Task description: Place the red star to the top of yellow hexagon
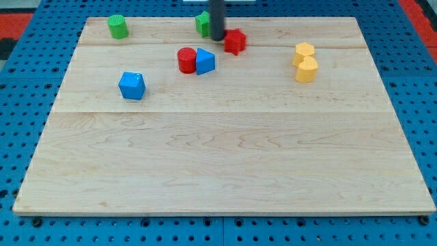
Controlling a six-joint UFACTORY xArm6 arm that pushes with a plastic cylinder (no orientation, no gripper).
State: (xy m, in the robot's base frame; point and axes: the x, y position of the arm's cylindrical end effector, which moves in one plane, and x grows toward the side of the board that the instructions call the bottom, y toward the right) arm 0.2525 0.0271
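The red star (235, 42) lies near the view's top, a little right of centre. My tip (217, 38) stands just to its left, touching or nearly touching it, between the star and a green block (202, 24). Two yellow blocks sit at the view's right: the upper one (304, 51) and the lower one (306, 70), touching each other. I cannot tell which of them is the hexagon. The star is well to their left.
A red cylinder (186, 60) and a blue triangular block (205, 61) sit side by side below the tip. A blue cube-like block (132, 85) lies at the left. A green cylinder (117, 26) stands at the top left. The wooden board (218, 171) ends just above the star.
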